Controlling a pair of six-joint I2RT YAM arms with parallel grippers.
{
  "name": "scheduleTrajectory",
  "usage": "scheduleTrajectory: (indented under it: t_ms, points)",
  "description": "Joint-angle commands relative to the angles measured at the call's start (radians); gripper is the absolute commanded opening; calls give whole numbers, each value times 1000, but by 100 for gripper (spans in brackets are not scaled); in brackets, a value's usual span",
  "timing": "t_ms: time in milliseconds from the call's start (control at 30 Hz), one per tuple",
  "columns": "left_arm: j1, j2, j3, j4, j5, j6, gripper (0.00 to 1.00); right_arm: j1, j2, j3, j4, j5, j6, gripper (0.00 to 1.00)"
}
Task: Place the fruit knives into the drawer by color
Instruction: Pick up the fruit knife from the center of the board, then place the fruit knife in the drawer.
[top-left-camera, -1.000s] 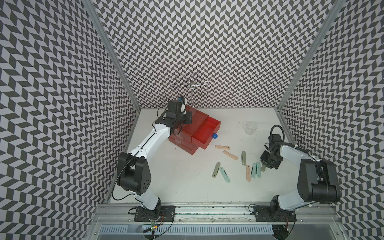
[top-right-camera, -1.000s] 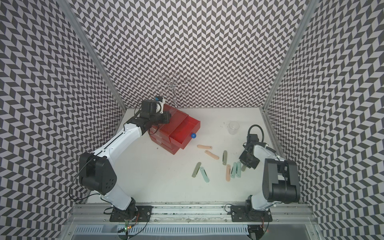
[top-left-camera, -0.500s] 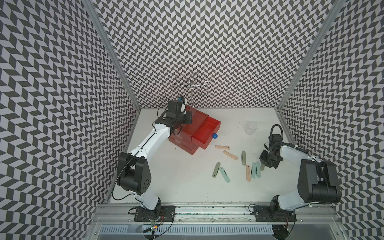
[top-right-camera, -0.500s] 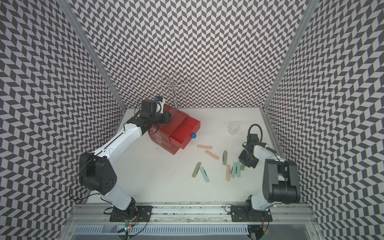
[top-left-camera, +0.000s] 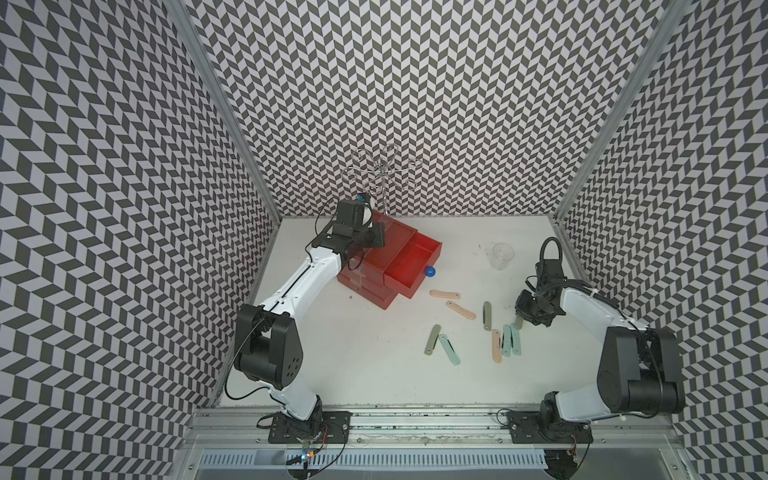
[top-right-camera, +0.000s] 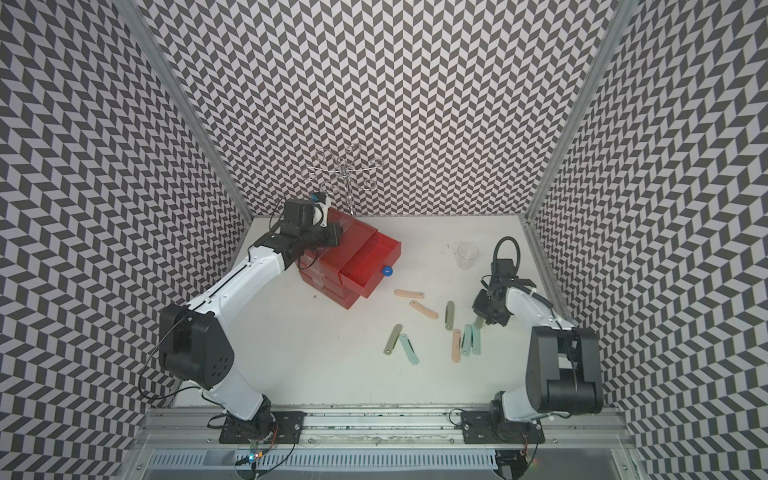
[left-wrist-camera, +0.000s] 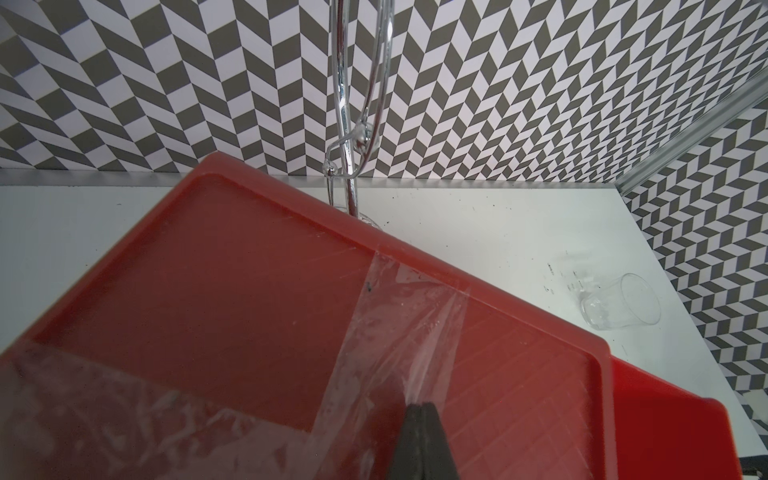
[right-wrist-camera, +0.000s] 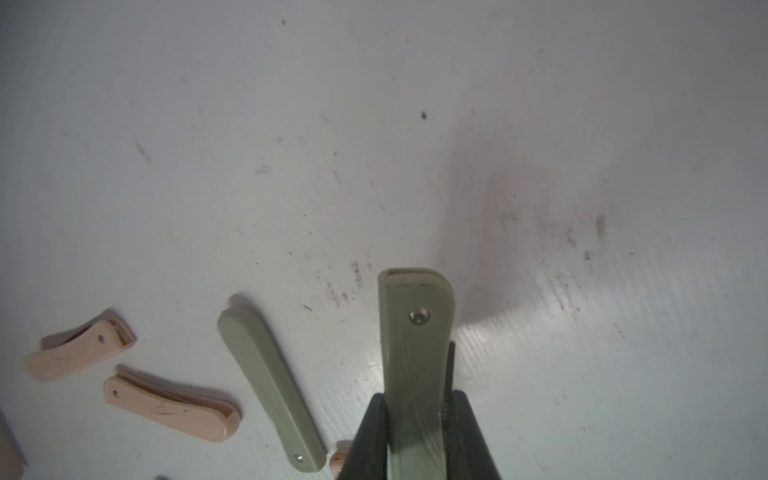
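The red drawer stands at the back left with its top drawer pulled out and its blue knob facing the table's middle. My left gripper is shut, its tips resting on the taped top of the cabinet. At the right, my right gripper is shut on a grey-green fruit knife just above the table. Several other fruit knives lie loose: peach, grey-green, teal.
A clear plastic cup stands at the back right. A wire stand rises behind the cabinet. Patterned walls close in the table on three sides.
My right gripper has shifted slightly to the left with the grey-green knife in it. The left arm has not moved.
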Motion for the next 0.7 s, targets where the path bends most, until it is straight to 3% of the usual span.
scheduleTrajectory:
  t_ms: [0, 167, 433, 667]
  points:
    - [2, 73, -35, -177, -55, 13, 0, 63, -30, 66, 0, -17, -7, 8]
    - [2, 72, -34, -178, -63, 14, 0, 183, -41, 197, -43, -5, -2, 8]
    - [2, 71, -33, -183, -69, 14, 0, 297, -77, 418, -64, -100, -3, 8]
    - [3, 70, -31, -183, -71, 13, 0, 422, -58, 556, 50, -204, 31, 8]
